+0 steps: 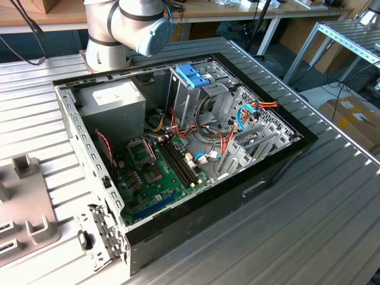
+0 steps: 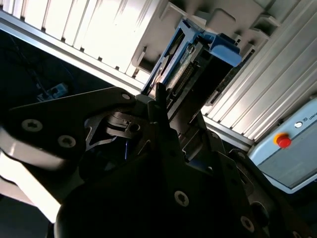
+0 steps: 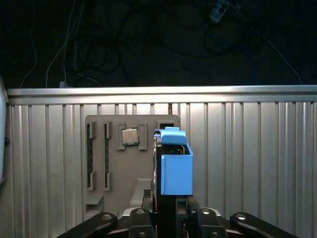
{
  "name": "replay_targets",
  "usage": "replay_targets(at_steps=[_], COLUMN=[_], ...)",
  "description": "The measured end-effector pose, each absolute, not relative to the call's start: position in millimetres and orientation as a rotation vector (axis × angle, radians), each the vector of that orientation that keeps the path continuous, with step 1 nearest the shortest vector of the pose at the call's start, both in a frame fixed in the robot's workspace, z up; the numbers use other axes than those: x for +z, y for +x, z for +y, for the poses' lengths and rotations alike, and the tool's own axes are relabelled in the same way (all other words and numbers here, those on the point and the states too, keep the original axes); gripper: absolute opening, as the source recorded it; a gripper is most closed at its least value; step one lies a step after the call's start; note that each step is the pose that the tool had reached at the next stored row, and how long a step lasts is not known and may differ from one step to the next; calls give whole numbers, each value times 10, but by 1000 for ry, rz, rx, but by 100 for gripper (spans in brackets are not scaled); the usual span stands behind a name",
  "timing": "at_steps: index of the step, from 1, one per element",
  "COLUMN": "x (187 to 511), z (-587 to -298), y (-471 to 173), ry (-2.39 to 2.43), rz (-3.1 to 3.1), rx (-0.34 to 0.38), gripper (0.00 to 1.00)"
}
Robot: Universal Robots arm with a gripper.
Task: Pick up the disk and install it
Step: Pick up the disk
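Observation:
The disk (image 3: 176,166) stands edge-on between my fingers in both wrist views, its blue plastic rail facing the camera. My gripper (image 3: 167,207) is shut on the disk, with dark fingers (image 2: 159,101) pressing its sides. The disk (image 2: 190,54) hangs over the grey fixture plate (image 3: 114,168) on the ribbed metal table. In the exterior view the open computer case (image 1: 178,148) lies on the table with its motherboard and cables exposed. My arm's base (image 1: 127,27) stands behind the case.
Inside the case are a metal cage with a blue plastic top (image 1: 193,76) and a grey power-supply box (image 1: 113,101). The fixture plate (image 1: 24,208) lies at the exterior view's left and holds a small processor chip (image 3: 130,136). A grey box with a red button (image 2: 283,141) sits nearby.

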State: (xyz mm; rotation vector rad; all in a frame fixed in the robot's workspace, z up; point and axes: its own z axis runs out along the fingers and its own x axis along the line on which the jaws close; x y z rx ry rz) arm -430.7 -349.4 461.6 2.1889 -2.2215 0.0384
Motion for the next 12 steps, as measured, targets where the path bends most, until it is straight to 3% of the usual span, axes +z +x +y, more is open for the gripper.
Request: replay_targets(at_steps=[12], x=[4801], z=[-3494], y=[-4307], ry=[2189], rz=[-2222], rx=[38], gripper=[35])
